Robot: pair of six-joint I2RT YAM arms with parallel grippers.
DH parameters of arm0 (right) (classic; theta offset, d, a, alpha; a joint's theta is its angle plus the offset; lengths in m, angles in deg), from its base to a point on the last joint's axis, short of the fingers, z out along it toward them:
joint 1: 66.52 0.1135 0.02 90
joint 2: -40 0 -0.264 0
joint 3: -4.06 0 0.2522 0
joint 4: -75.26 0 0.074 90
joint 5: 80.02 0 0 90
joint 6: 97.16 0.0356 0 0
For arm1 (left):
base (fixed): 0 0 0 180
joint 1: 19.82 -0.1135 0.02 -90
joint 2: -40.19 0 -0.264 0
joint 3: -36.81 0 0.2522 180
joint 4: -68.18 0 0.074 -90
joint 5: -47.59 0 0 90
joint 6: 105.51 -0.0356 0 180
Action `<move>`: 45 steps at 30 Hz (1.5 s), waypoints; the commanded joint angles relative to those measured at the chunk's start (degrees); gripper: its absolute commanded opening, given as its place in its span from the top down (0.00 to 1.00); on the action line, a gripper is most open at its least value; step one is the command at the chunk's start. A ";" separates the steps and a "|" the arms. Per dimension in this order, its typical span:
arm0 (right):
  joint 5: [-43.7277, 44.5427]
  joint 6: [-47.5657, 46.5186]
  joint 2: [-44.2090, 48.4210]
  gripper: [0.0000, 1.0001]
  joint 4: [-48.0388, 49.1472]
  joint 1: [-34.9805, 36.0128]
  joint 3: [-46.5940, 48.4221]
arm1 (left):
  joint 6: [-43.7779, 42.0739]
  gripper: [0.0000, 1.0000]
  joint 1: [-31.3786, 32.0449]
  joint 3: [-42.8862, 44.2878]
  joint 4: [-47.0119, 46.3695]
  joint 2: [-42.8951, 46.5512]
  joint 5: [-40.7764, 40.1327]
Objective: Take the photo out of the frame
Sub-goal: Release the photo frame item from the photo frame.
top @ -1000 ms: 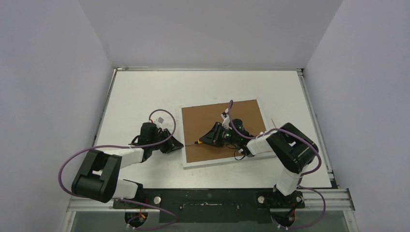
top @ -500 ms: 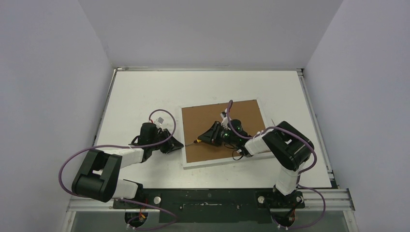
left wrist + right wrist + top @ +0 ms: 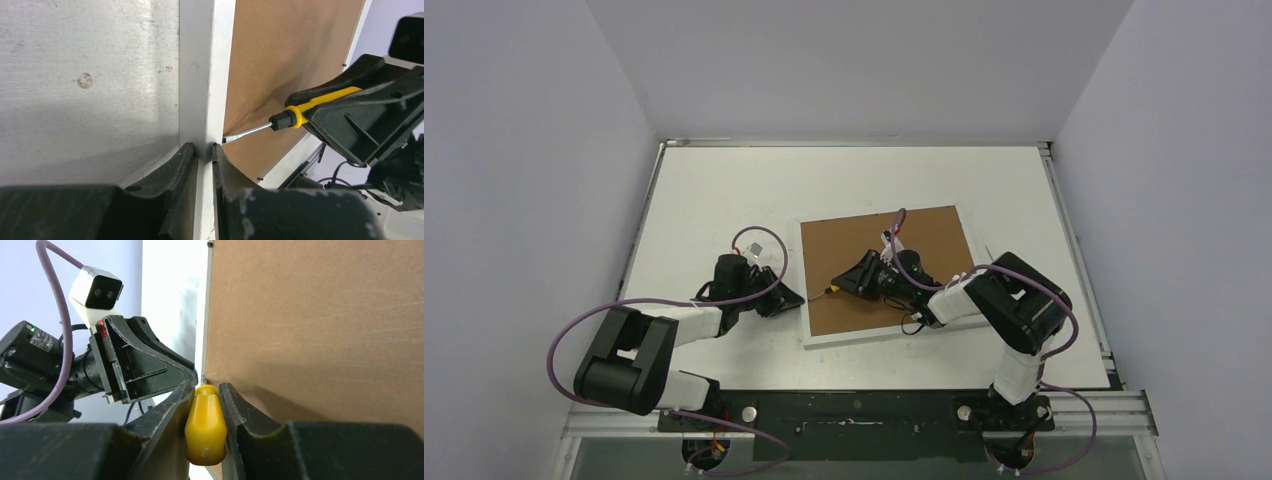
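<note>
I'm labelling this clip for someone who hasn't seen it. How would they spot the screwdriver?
On the white table lies the frame, brown back up. Near its left edge the right gripper holds the screwdriver: the only yellow thing there, its thin metal blade aimed at the white border.

The left arm (image 3: 639,350) and the right arm (image 3: 1014,310) are built alike, pairing boxy black joint housings with white link sections. A purple cable (image 3: 754,230) loops along each arm, and small green lights (image 3: 894,284) glow near the right wrist. The left end effector (image 3: 202,148) and right end effector (image 3: 206,386) have curved matte-black fingers (image 3: 177,170), scuffed and ridged with fine print lines. A small white camera box (image 3: 96,287) with two dark lenses sits on the left wrist, above a red tab (image 3: 102,328).
</note>
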 commanded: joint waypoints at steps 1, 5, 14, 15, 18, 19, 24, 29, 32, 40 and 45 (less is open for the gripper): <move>1.15 -7.12 5.57 0.95 -12.65 7.14 2.29 | 0.68 0.93 2.21 0.14 -3.05 -1.15 0.75; 6.37 -10.57 8.16 0.95 -21.34 10.35 6.19 | 0.94 0.94 2.27 0.01 -3.06 -1.00 0.58; 16.19 -15.73 8.36 0.95 -32.69 17.85 15.50 | 2.01 0.95 2.92 -0.82 -4.59 -0.83 0.44; 16.92 -16.06 8.05 0.95 -33.38 18.58 16.45 | 2.08 0.95 2.97 -0.87 -4.67 -0.83 0.36; 19.85 -16.92 7.46 0.95 -35.37 21.58 19.22 | 2.13 0.95 3.06 -0.99 -4.76 -0.83 0.28; 21.16 -17.33 7.21 0.95 -36.35 22.82 20.30 | 2.13 0.95 3.06 -1.08 -4.74 -0.79 0.24; 28.35 -19.51 4.94 0.95 -41.41 28.83 26.40 | 2.39 0.95 3.06 -1.18 -4.98 -0.74 -0.11; 28.38 -21.22 0.77 0.95 -43.03 31.73 31.43 | 2.33 0.95 3.07 -1.05 -4.35 -0.20 -0.40; 28.35 -22.64 -0.70 0.95 -43.66 32.59 33.71 | 1.96 0.95 3.07 -0.85 -3.28 0.54 -0.80; 29.67 -23.94 3.67 0.95 -44.46 29.78 31.49 | 0.91 0.95 2.85 -0.33 -0.79 2.14 -1.78; 27.35 -24.88 12.27 0.95 -44.69 21.29 25.74 | -0.55 0.94 1.83 0.35 2.01 3.39 -2.69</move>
